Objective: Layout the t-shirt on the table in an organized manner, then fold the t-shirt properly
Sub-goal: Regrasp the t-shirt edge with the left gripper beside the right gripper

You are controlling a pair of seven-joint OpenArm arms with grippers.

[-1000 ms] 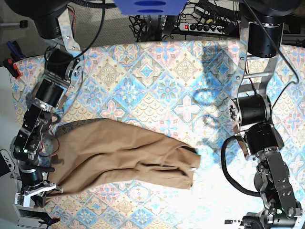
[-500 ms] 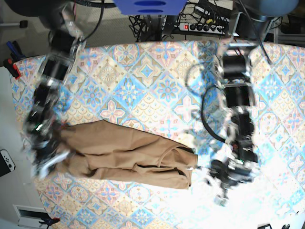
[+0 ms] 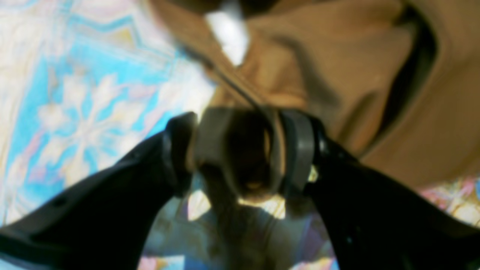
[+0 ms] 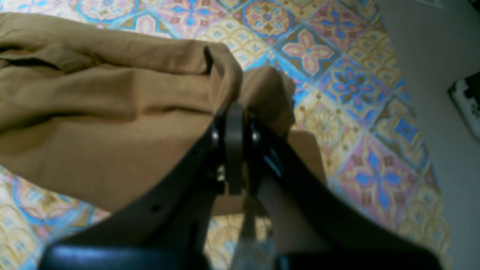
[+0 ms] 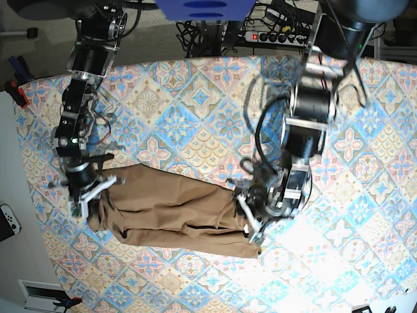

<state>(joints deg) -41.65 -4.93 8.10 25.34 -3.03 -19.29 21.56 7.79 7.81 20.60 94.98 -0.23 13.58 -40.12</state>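
The t-shirt (image 5: pixel 172 215) is lying bunched into a long band on the near-centre part of the table (image 5: pixel 195 104), its long axis running side to side across the base view and tilting slightly toward the near edge at the end by the left gripper. The small white tag (image 3: pixel 228 32) is showing at that end, blurred in the left wrist view.

The right gripper (image 5: pixel 88 195) is pinching the opposite end of the cloth; in the right wrist view its fingers (image 4: pixel 234 146) are pressing tight together with a fold of tan fabric bunched above them. The left gripper (image 5: pixel 251 212) is sitting over the tag end with its jaws standing apart, cloth lying between and beyond them; whether they are touching it I cannot tell from the blur.

The table cover is showing blue, pink and cream floral diamonds. Beyond its far edge a power strip (image 5: pixel 279 37) and tangled cables (image 5: pixel 202 32) are lying on the floor. A white game controller (image 5: pixel 8 220) is resting off the table, beside the right arm.
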